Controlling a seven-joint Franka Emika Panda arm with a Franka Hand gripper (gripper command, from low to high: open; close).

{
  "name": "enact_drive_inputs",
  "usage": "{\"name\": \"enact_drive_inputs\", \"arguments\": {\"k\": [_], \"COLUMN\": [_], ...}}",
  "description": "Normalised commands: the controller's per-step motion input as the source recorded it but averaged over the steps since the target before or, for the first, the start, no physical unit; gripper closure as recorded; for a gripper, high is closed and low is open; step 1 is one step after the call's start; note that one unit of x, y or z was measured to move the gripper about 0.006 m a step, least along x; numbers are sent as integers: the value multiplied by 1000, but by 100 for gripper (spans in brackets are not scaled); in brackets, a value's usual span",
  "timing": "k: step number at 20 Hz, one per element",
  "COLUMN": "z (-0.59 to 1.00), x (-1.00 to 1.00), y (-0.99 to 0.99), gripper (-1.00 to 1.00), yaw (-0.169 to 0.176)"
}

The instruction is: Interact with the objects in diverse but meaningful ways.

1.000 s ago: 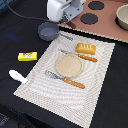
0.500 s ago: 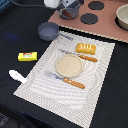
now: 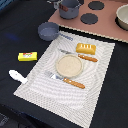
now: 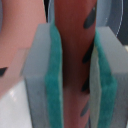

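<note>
A dark, nearly black table [image 3: 20,35] fills most of the exterior view, its surface faintly glossy under soft, even light. A pale woven placemat [image 3: 95,85] with fine stripes lies across its middle, set at a slant. Toward the far edge sits a pinkish-brown toy stove top [image 3: 107,27] bearing round dark burners [image 3: 90,19]. No walls, floor or windows can be made out.

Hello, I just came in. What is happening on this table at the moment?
The arm is almost out of the exterior view. In the wrist view its gripper holds a reddish-brown piece between its green pads; it is the handle of a grey pot. On the striped mat lie a tan plate, an orange bread loaf and orange-handled cutlery. A small grey pan sits beside the mat.
</note>
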Motion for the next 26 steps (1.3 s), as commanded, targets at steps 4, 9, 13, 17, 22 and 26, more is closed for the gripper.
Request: {"name": "enact_drive_inputs", "arguments": {"k": [4,9,13,17,22,26], "z": [-346,-362,-327,-356,-326,-308], "x": [-468,-389,-287,-321,-221,-62], "y": [-111,-214,-273,-293,-359,-354], "gripper": [100,100,100,100,100,100], "yaw": [31,17,1,1,0,0]}}
